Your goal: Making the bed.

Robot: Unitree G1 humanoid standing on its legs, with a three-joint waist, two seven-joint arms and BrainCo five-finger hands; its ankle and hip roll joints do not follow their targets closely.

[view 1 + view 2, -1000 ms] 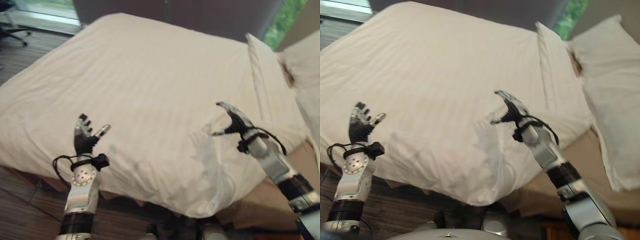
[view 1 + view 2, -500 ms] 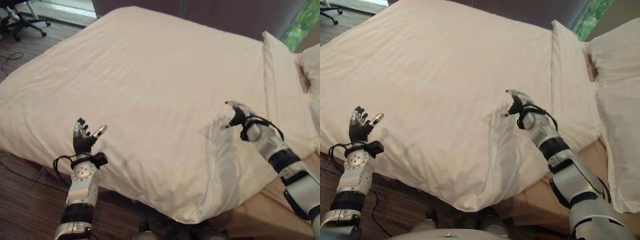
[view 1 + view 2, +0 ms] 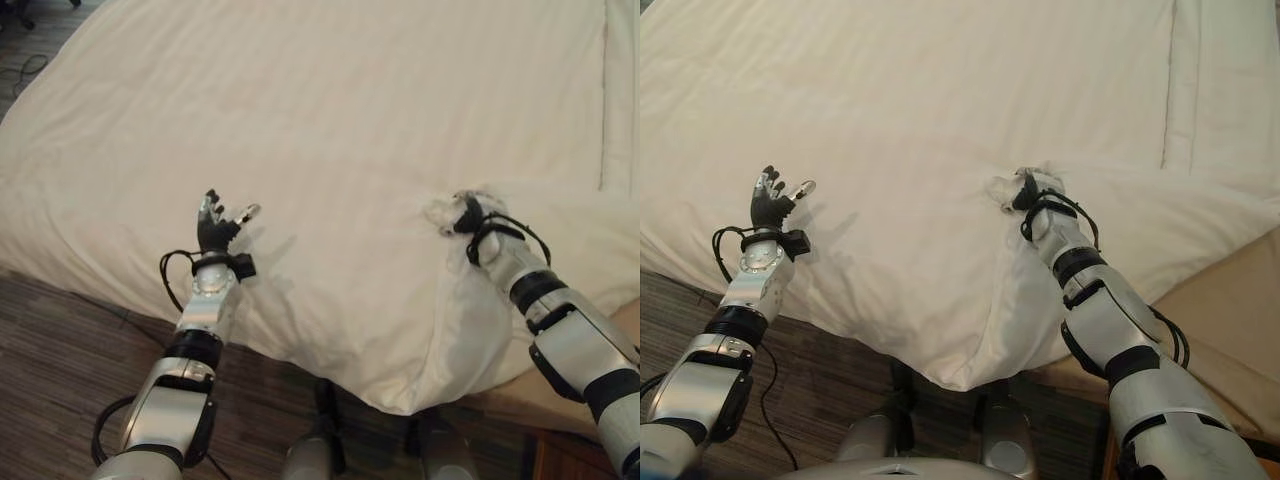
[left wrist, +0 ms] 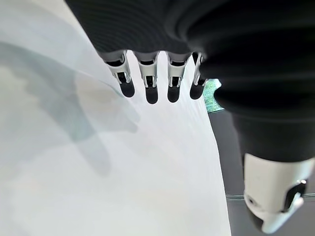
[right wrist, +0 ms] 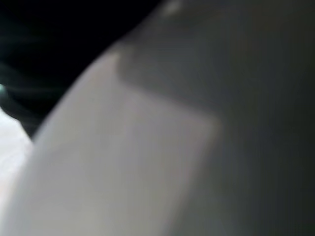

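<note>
A white duvet (image 3: 350,120) lies spread over the bed, smooth except for a bunched peak near its near right part. My right hand (image 3: 467,216) is at that peak, fingers curled into the gathered cloth; the right wrist view is covered by pale cloth (image 5: 123,162) from very close. My left hand (image 3: 213,228) is raised just over the duvet's near edge, fingers (image 4: 147,83) straight and thumb apart, holding nothing. A corner of the duvet (image 3: 430,370) hangs over the bed's near side.
The tan mattress side (image 3: 1230,300) shows at the right below the duvet. A folded-back band of bedding (image 3: 1210,80) runs along the far right. Dark wood floor (image 3: 60,350) lies before the bed at the lower left.
The camera has tilted down and closer to the bed. My right hand went from open above the duvet to curled on a bunch of it. The left hand stays raised and open.
</note>
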